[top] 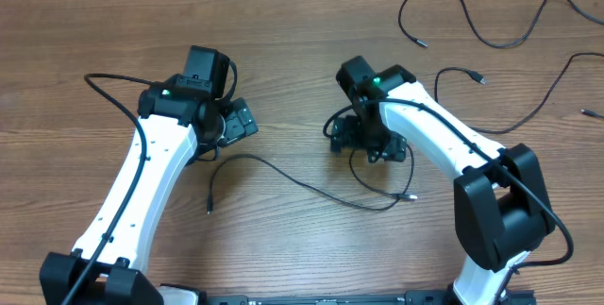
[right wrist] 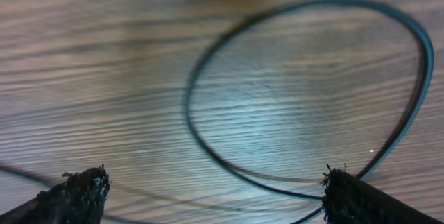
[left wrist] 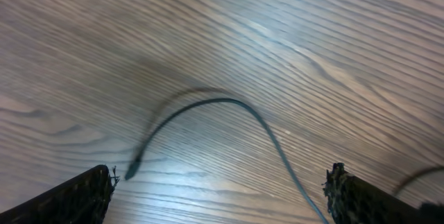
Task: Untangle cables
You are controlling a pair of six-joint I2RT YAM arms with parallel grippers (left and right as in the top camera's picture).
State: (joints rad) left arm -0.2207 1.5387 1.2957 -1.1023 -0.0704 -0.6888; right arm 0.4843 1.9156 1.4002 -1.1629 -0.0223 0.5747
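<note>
tabletop (top: 283, 22): l claw (left wrist: 220, 175), r claw (right wrist: 216, 175) wide open, empty.

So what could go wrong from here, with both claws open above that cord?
The cable lies thin and flat on the table, so the left gripper might close past it. Its loop sits under the right gripper; a pull there could tighten it into a knot.

No lettering, label, brand mark or number was legible on the wooden table (top: 283, 22) or the cables (top: 283, 175).
</note>
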